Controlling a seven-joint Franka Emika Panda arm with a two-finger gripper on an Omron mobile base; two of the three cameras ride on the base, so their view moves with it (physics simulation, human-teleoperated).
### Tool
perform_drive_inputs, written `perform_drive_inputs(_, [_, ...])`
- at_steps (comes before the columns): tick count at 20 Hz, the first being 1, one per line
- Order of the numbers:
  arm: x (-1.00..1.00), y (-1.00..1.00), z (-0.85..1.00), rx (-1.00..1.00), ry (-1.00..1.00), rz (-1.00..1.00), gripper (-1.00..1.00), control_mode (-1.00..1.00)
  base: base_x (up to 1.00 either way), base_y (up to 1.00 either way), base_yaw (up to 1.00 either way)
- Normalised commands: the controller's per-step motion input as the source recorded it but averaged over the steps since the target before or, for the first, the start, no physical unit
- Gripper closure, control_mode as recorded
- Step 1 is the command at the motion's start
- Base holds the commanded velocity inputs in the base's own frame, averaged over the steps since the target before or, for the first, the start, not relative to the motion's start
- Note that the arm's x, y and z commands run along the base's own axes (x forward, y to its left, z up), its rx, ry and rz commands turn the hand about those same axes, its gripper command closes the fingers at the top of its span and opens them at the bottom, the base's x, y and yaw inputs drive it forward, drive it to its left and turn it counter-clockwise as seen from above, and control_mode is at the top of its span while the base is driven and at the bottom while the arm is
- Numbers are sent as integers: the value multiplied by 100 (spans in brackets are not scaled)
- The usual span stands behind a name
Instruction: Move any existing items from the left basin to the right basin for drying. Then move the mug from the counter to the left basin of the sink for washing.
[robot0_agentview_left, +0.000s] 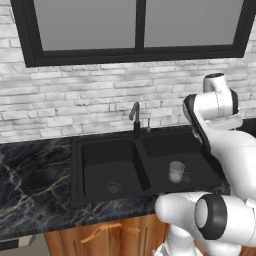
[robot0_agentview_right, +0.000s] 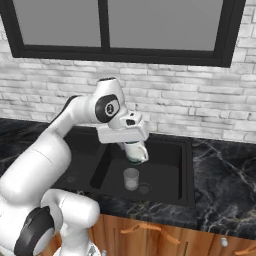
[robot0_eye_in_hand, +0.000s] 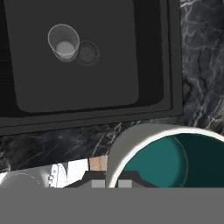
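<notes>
Gripped in the closed gripper (robot0_agentview_right: 134, 150), the white mug (robot0_eye_in_hand: 168, 155) with its teal inside hung above the right basin (robot0_agentview_right: 167, 172), lifted clear of the marble counter (robot0_agentview_right: 225, 175). Below stood the translucent cup (robot0_agentview_right: 131, 178), upright beside that basin's drain: first step apparently done. Left basin (robot0_agentview_left: 107, 167) lay bare, awaiting the mug.

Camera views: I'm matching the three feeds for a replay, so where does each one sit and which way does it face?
Left base view: behind the arm's left, looking forward and down at the sink; white arm links rise at lower right.
Right base view: behind the arm's right, same sink; arm rises lower left, claw holding the mug.
Hand view: on the hand, looking down past the mug at the right basin.
All three share the cup there.
</notes>
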Motion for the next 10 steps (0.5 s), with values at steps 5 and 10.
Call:
perform_drive_inputs(5, [-6,82,0,0,9,16,100,-100,0,0,0])
perform_drive_inputs(10, [0,80,0,0,9,16,100,-100,0,0,0])
